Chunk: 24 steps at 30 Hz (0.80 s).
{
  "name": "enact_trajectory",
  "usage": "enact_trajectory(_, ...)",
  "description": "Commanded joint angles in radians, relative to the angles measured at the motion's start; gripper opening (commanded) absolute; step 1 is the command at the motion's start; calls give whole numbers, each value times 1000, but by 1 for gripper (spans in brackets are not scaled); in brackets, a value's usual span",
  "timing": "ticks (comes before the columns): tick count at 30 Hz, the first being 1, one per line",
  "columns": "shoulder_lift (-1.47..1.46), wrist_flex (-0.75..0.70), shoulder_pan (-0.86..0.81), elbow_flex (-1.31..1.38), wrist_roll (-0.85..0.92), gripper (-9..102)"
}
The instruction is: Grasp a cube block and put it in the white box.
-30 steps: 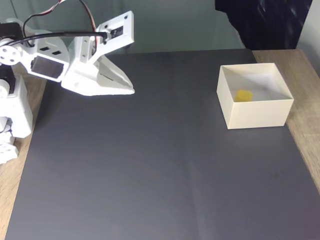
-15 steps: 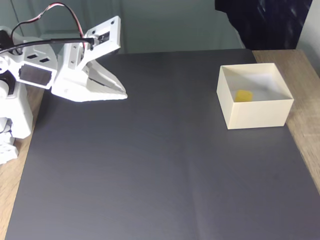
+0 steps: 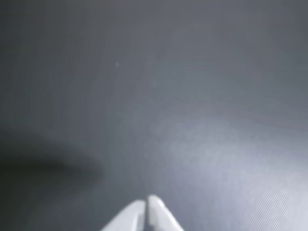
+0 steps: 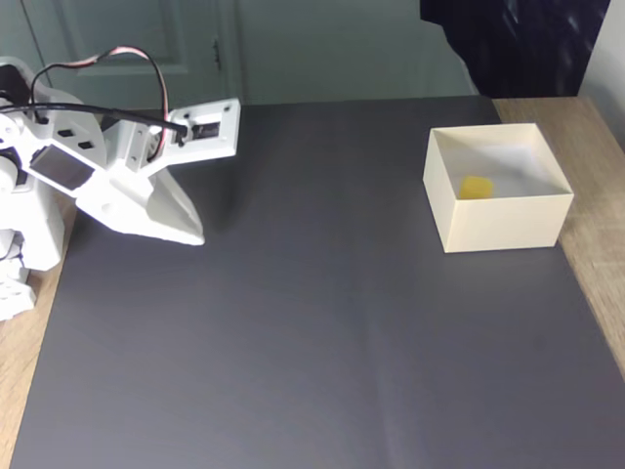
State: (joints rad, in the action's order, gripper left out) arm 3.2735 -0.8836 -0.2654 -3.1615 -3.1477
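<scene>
Nothing readable anywhere as far as I can see, no text, labels, brand names, numbers or signs in the fixed view or the wrist view
</scene>
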Motion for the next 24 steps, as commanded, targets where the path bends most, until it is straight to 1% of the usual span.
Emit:
enact_trajectory(1, 6, -18, 8, -3, 23, 0)
enact_trajectory(6, 6, -12, 14, -21, 71, 0)
enact_trajectory(18, 8, -133, 48, -21, 97, 0)
enact_trajectory(24, 8, -149, 81, -23, 147, 0)
